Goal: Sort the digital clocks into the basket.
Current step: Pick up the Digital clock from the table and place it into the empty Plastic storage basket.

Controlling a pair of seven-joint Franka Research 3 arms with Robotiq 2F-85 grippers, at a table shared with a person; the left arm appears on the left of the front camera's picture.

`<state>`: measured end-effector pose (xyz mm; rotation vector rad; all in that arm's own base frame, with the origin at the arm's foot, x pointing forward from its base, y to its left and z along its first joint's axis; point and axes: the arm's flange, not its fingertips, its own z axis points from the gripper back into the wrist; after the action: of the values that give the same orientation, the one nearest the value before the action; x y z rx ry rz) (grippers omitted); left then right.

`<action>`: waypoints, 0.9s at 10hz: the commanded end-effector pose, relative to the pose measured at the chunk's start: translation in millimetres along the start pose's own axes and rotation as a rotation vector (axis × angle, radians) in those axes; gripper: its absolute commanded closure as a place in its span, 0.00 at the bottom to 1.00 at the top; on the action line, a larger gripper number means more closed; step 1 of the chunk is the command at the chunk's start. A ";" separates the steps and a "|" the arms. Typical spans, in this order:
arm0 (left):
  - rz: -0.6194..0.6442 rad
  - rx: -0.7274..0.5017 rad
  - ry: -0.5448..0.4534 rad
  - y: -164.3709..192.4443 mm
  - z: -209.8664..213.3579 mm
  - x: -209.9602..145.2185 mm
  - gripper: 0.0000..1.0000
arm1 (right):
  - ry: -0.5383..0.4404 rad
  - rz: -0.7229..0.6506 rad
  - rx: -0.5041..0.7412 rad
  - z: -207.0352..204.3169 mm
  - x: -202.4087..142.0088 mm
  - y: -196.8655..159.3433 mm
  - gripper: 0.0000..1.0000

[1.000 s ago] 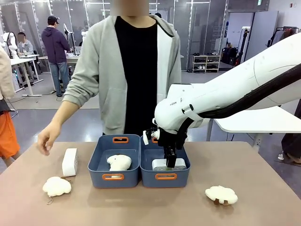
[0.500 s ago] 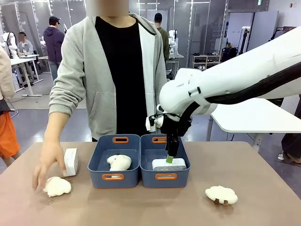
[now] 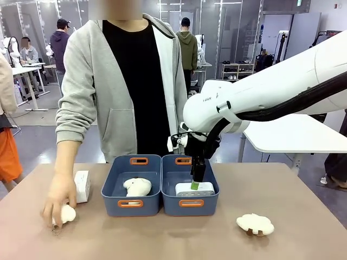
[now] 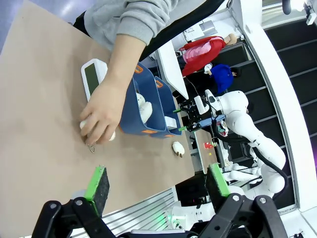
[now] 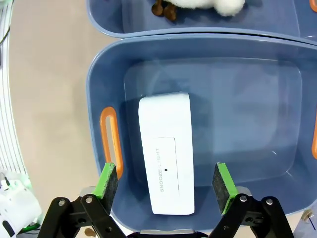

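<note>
One digital clock (image 5: 166, 153), a white rounded block, lies flat in the right slate-blue basket (image 3: 209, 201). My right gripper (image 3: 195, 183) hangs open just above it, its green pads (image 5: 108, 181) straddling the clock (image 3: 201, 189) without touching. The other clock (image 3: 81, 186) stands on the table left of the baskets, beside the person's forearm. In the left wrist view that clock (image 4: 91, 78) shows its grey display. My left gripper (image 4: 157, 181) is open and holds nothing, well above the table's near edge.
The left basket (image 3: 111, 189) holds a cream plush (image 3: 137, 187). The person's hand (image 3: 58, 201) presses on another plush (image 3: 68, 214) at the left. A third plush (image 3: 255, 223) lies at the right front. The person stands close behind the baskets.
My right gripper has lifted a little off the clock in the right basket. The person's hand has come down past the standing clock onto the left plush.
</note>
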<state>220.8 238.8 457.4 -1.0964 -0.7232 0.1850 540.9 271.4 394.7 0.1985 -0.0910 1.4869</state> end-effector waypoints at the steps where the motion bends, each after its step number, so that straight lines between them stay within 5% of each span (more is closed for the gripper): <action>1: -0.019 -0.024 -0.008 0.7 1.5 1.9 0.00 | -0.003 0.018 -0.015 1.7 -0.2 -3.2 0.03; 4: -0.019 -0.024 -0.008 0.7 1.5 1.9 0.00 | -0.002 0.001 -0.003 1.6 0.5 -0.8 0.03; 5: -0.019 -0.024 -0.008 0.7 1.5 1.9 0.00 | -0.183 0.028 0.079 37.8 -14.6 10.4 0.03; 7: -0.019 -0.024 -0.008 0.7 1.5 1.9 0.00 | -0.313 -0.091 0.188 81.0 -65.2 25.2 0.03; 9: -0.019 -0.024 -0.008 0.7 1.5 1.9 0.00 | -0.581 -0.251 0.296 104.0 -124.2 34.2 0.03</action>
<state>220.7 238.9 457.3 -1.0965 -0.7233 0.1853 513.5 165.8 489.1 0.7284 -0.2542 1.2836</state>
